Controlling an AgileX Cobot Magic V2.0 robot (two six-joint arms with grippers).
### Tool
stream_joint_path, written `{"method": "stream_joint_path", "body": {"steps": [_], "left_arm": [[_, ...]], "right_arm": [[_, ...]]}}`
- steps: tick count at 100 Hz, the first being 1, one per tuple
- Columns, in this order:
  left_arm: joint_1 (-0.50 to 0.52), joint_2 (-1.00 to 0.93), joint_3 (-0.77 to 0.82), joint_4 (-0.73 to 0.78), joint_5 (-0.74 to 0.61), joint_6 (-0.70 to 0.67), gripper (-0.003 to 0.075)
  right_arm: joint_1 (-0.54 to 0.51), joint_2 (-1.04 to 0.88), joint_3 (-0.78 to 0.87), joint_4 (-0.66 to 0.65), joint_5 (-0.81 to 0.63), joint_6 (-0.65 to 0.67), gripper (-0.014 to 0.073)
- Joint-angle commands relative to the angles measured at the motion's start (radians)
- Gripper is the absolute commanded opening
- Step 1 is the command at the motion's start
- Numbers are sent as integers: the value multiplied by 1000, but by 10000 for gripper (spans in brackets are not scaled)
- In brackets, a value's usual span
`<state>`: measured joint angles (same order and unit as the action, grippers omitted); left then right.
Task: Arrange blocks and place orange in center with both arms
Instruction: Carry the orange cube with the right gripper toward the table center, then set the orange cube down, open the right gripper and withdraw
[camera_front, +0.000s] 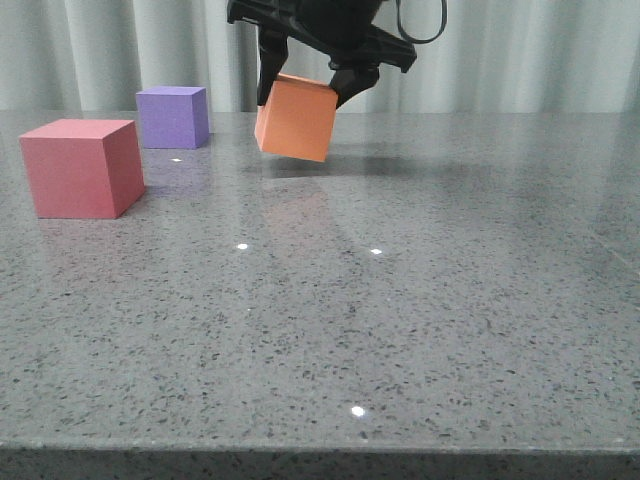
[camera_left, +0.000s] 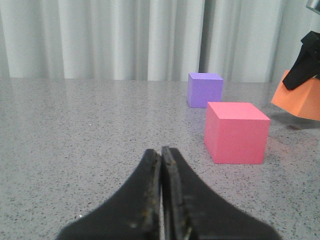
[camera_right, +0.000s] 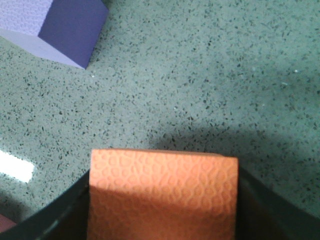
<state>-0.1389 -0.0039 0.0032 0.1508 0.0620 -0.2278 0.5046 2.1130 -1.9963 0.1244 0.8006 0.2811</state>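
Front: right black gripper (camera_front: 308, 88) pinching matte orange foam cube (camera_front: 296, 117), tilted, hanging above grey speckled table (camera_front: 400, 320). Pinkish-red foam cube (camera_front: 82, 167) and purple foam cube (camera_front: 173, 116) sitting left.
L wrist: left gripper (camera_left: 161, 156) fingers pressing together, holding nothing.
R wrist: orange cube sitting btwn fingers.

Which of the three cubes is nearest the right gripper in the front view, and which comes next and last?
1. Orange cube: held between the fingers of the right gripper, lifted off the table and tilted.
2. Purple cube: on the table to the gripper's left, toward the back.
3. Pinkish-red cube: farthest left, nearer the camera.
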Motion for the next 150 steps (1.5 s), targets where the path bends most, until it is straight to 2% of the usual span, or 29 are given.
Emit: {"method": "stream_joint_path", "body": {"steps": [1,20,27,71,100,119,150], "left_arm": [[-1,-36,41,-7,-74,-3,-20],[-1,-36,41,-7,-74,-3,-20],[-1,-36,41,-7,-74,-3,-20],[-1,-36,41,-7,-74,-3,-20],[-1,-36,41,-7,-74,-3,-20],[-1,-36,41,-7,-74,-3,-20],[-1,-36,41,-7,-74,-3,-20]], "right_arm": [[-1,-63,-41,-3,-34,5,336],[2,-63,-41,-2,-28,5,547],[3,-64,-41,-2,-26,5,587],[-15,-144,-41,-3,15,-23,593],[-131,-304,-6,-17,124,-159,593],[-246,-464,189,-59,88,-193,593],[-423,-842,687,-143,-92,-193,593]]}}
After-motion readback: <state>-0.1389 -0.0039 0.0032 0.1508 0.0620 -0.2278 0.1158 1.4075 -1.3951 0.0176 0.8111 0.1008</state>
